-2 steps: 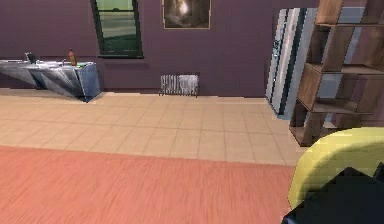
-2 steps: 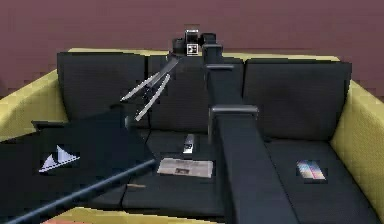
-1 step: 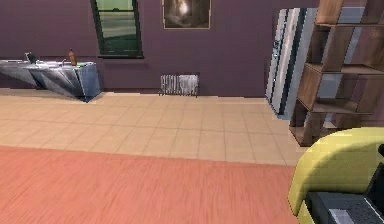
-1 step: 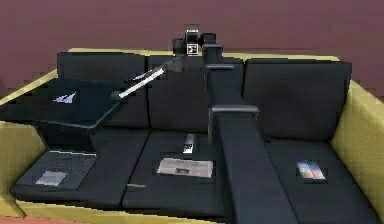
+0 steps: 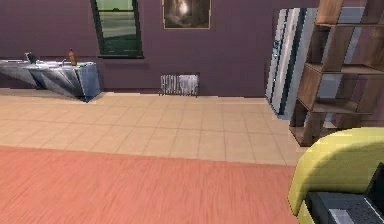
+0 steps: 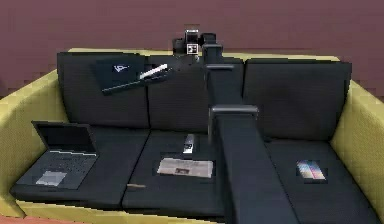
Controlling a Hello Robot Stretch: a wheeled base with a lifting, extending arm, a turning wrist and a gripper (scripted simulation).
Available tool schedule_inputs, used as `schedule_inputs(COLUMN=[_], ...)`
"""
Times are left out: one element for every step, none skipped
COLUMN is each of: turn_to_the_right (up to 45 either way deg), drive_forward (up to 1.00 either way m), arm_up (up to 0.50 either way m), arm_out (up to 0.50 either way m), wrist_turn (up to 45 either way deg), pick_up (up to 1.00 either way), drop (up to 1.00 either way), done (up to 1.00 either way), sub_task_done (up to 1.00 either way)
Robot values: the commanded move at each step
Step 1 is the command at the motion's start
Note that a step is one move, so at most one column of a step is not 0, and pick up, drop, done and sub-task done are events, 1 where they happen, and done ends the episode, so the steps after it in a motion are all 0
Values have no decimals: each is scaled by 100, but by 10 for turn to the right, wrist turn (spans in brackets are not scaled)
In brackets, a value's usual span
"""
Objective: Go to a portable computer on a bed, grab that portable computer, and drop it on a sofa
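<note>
One tilted laptop [image 6: 122,74] shows just beside the claw [image 6: 165,65].

We are in a home, in an open room where living area and kitchen share one floor. We see a sofa [image 6: 20,120] with a yellow-green frame and dark cushions, a framed picture [image 5: 186,12] and a window [image 5: 117,25] on a purple wall, and a radiator [image 5: 179,85] low against that wall. A counter [image 5: 60,77] stands at the forward view's left, a tall grey refrigerator [image 5: 285,60] and a wooden shelf unit [image 5: 345,72] at its right. Beige floor tiles [image 5: 150,125] meet a reddish wooden floor [image 5: 130,185].
</note>
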Motion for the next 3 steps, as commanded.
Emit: schedule_inputs(turn_to_the_right=[0, 0, 0], drive_forward=[0, 0, 0], arm_up=[0, -38, -32], arm_out=[0, 0, 0], wrist_turn=[390, 0, 0], pick_up=[0, 0, 0], drop=[0, 0, 0], done=[0, 0, 0], sub_task_done=[0, 0, 0])
